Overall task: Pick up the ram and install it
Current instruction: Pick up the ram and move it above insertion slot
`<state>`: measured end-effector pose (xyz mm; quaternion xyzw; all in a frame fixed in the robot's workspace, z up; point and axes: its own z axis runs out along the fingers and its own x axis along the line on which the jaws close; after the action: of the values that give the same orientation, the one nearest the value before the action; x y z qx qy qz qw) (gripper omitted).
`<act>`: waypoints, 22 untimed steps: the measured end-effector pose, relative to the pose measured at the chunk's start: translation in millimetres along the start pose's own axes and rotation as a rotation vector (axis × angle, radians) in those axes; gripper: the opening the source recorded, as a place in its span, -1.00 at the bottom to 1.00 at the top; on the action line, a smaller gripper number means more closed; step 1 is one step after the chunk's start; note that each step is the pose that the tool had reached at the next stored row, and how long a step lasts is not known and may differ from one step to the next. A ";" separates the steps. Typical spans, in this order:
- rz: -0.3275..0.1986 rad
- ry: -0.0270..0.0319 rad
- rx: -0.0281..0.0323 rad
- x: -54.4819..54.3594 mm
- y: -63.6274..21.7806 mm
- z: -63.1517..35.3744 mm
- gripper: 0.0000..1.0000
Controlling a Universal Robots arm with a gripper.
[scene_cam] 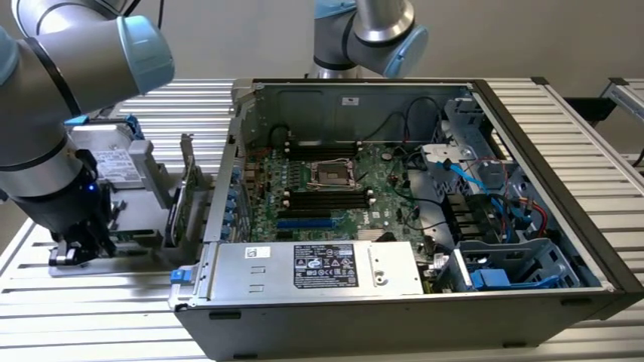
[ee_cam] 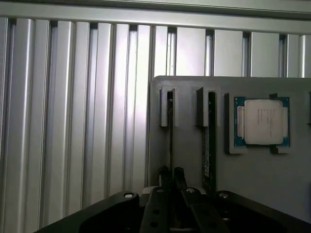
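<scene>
On the table (scene_cam: 101, 320), the tray (ee_cam: 262, 187) sits at the exterior view's left of the case (scene_cam: 403, 320), ram (ee_cam: 171, 141) slotted near processor (ee_cam: 262, 121).

I can read nothing here. The power supply (scene_cam: 393, 275) carries a black label (scene_cam: 325, 266) with white print and small marks, and a white sticker (scene_cam: 259, 253) sits beside it. Both are too fine to make out. The hard drive (scene_cam: 101, 136) has a white printed label (scene_cam: 113, 164), also unreadable. The processor (ee_cam: 262, 121) bears faint lines of text on its lid that I cannot decipher.
</scene>
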<state>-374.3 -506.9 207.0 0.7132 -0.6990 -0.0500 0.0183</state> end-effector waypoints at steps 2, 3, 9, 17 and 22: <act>0.000 0.0000 -0.0018 -0.1 0.1 -2.1 -0.72; 0.000 0.0001 -0.0027 -0.1 0.1 -3.2 -0.72; 0.000 0.0002 -0.0071 -0.4 0.0 -8.6 -0.72; 0.001 0.0013 -0.0134 -0.8 -0.1 -17.2 -0.72; 0.001 0.0013 -0.0232 -1.2 0.0 -26.7 -0.72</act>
<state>-371.7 -506.9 233.6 0.7126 -0.6987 -0.0577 0.0270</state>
